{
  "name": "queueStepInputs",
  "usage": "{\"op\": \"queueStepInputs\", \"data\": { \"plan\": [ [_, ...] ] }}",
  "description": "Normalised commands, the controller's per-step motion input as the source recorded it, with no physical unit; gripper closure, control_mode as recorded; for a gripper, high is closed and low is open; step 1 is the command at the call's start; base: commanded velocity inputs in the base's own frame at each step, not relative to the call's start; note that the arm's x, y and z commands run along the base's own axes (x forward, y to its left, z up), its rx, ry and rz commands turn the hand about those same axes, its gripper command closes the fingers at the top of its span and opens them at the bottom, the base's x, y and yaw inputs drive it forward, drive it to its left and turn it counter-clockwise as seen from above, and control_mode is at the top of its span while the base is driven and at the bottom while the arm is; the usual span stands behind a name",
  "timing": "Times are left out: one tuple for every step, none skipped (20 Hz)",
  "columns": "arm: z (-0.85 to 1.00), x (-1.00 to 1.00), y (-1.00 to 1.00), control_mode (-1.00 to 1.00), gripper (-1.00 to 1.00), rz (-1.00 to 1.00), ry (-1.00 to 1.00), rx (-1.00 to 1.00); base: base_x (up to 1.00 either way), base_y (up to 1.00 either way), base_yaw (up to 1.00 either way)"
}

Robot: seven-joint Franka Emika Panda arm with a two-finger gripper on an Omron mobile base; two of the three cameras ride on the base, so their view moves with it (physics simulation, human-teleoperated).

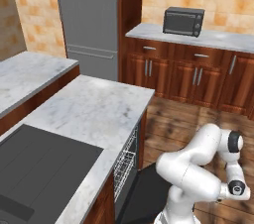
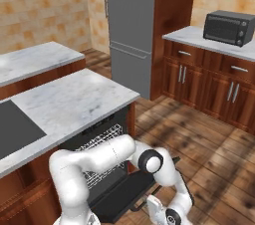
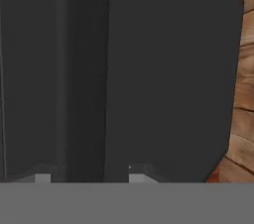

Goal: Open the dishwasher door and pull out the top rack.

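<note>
The dishwasher door (image 1: 141, 191) is a black panel swung down almost flat over the floor, below the island counter. In the right base view the dishwasher door (image 2: 117, 194) reaches out toward my hand. The top rack (image 1: 124, 162), a white wire basket, sits inside the opening; the top rack (image 2: 102, 142) lies under the counter edge. In the hand view the dishwasher door (image 3: 168, 69) is very close, and my gripper (image 3: 92, 174) has its fingertips (image 3: 141, 173) on either side of a dark bar on it, open around the handle.
The marble island counter (image 1: 94, 109) with a black cooktop (image 1: 39, 168) lies to the left. A grey fridge (image 1: 87, 15) stands at the back. Wooden cabinets (image 1: 193, 74) carry a black toaster oven (image 1: 183, 21). Wooden floor (image 2: 214, 149) stretches to the right.
</note>
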Motion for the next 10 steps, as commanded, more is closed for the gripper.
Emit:
{"op": "queueStepInputs", "data": {
  "plan": [
    [-0.41, 0.0, -0.4, -1.0, 1.0, -0.03, 0.13, 0.0, 0.0, 0.0, 0.0],
    [-0.42, 0.0, -0.37, -1.0, -1.0, -0.03, 0.14, 0.0, 0.0, 0.0, 0.0],
    [-0.38, 0.0, -0.36, -1.0, -1.0, -0.03, 0.13, 0.0, 0.0, 0.0, 0.0],
    [-0.34, 0.0, -0.36, -1.0, -1.0, -0.03, 0.13, 0.0, 0.0, 0.0, 0.0],
    [-0.24, 0.0, -0.36, -1.0, -1.0, -0.04, 0.11, 0.0, 0.0, 0.0, 0.0],
    [-0.14, 0.0, -0.39, -1.0, -1.0, -0.05, 0.09, 0.0, 0.0, 0.0, 0.0],
    [-0.07, -0.19, -0.44, -1.0, -1.0, -0.08, 0.07, 0.0, 0.0, 0.0, 0.0],
    [0.0, -0.39, -0.51, -1.0, -1.0, -0.09, 0.02, 0.0, 0.0, 0.0, 0.0],
    [0.0, -0.61, -0.56, -1.0, -1.0, -0.11, 0.0, 0.0, 0.0, 0.0, 0.0],
    [0.09, -0.71, -0.6, -1.0, -1.0, -0.12, 0.0, 0.0, 0.0, 0.0, 0.0]
  ]
}}
